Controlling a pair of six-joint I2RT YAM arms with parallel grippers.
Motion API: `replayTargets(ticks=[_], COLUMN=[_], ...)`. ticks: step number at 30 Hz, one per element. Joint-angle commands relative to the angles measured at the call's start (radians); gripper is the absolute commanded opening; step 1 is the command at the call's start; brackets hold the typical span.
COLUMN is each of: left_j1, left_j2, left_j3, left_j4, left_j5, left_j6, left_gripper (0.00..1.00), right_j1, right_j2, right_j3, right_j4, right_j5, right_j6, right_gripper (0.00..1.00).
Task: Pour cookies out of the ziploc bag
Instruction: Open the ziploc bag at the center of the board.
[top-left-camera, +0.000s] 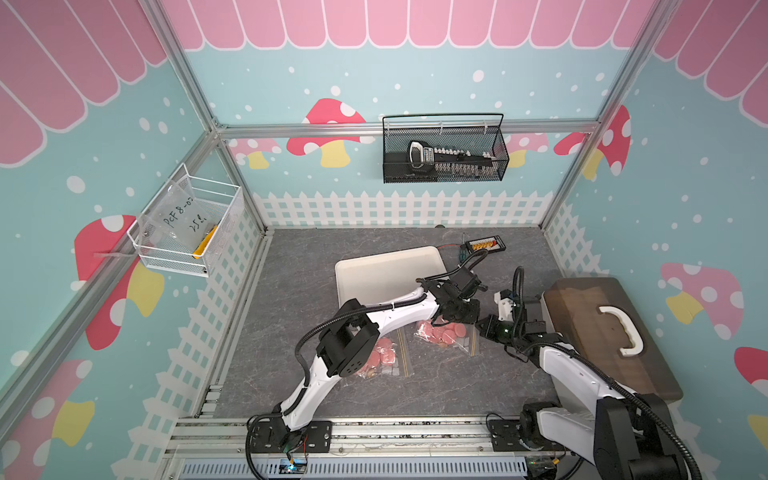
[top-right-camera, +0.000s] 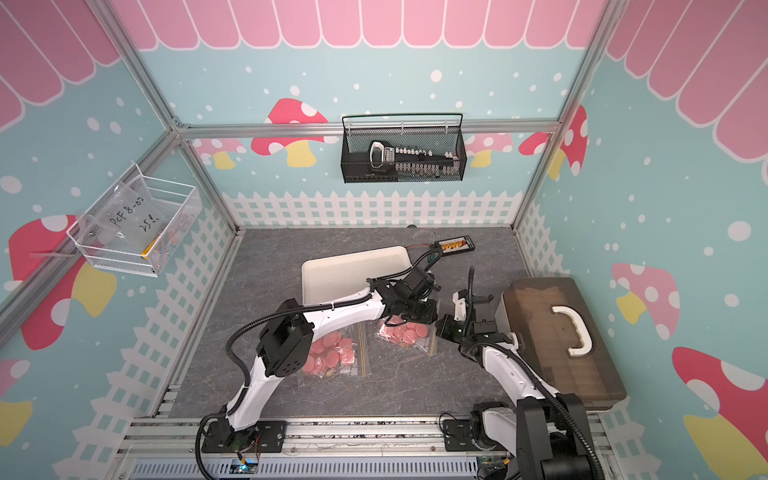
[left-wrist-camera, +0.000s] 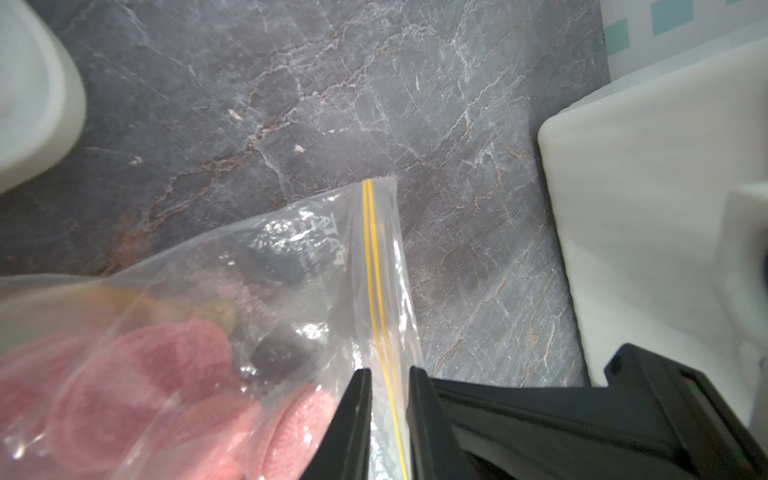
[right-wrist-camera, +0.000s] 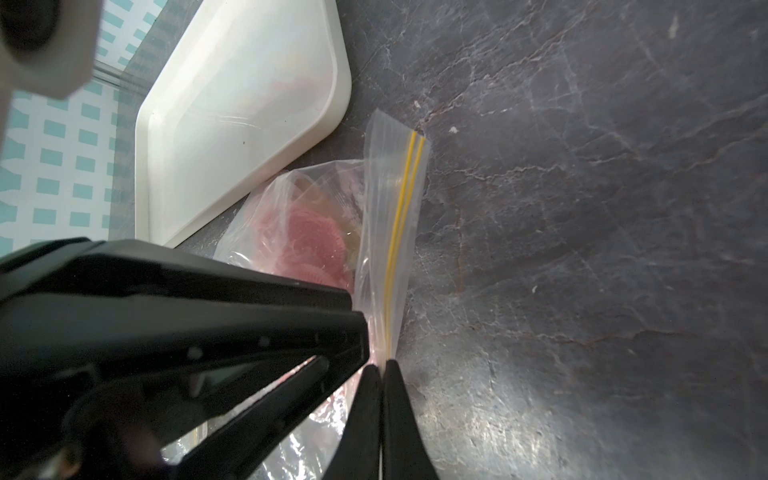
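Right gripper (right-wrist-camera: 381, 368) has its jaws pressed flat together on the zip strip of the ziploc bag (top-left-camera: 467, 343), partway along its mouth. Left gripper (left-wrist-camera: 388, 374) straddles the same zip strip with a narrow gap between its jaws; whether it pinches the film cannot be told.

In both top views the bag lies just right of the frame's centre, below the lower right corner of the white tray (top-left-camera: 374, 274). Its long axis runs across the frame and its zip mouth is turned to the right. The cookies (top-left-camera: 444, 332), salmon-pink discs, are bunched in its left half. A second bag (top-left-camera: 397, 365) of the same discs lies to its lower left, partly under the left arm (top-left-camera: 407, 309), zip also to the right.

Everything sits on a grey marbled tabletop (top-left-camera: 291, 299) inside an aluminium-framed booth with teal walls, pink mushrooms and a white picket fence. A brown case (top-left-camera: 582, 307) with a white handle lies along the table's right side. A black mesh basket (top-left-camera: 444, 174) hangs on the back wall. At the left a white wire basket (top-left-camera: 224, 232) holds a clear pouch handwritten "PCF 8-0…" and "25". The print on the gripped bag shows reversed and cannot be read.
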Motion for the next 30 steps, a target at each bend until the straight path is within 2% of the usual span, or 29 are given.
replayTargets(ticks=[1, 20, 30], left_j1=[-0.004, -0.006, -0.006], left_j2=[0.037, 0.054, 0.02], left_j3=[0.018, 0.034, -0.018], left_j4=[-0.007, -0.005, 0.052], left_j5=[-0.008, -0.013, 0.002], left_j6=[-0.022, -0.035, -0.065], left_gripper=[0.21, 0.19, 0.2], right_j1=[0.006, 0.005, 0.004], right_j2=[-0.009, -0.005, -0.019], right_j3=[0.019, 0.02, 0.013], right_j4=[-0.013, -0.011, -0.012], right_j5=[0.006, 0.011, 0.029], right_j6=[-0.005, -0.001, 0.009], right_gripper=[0.0, 0.0, 0.0])
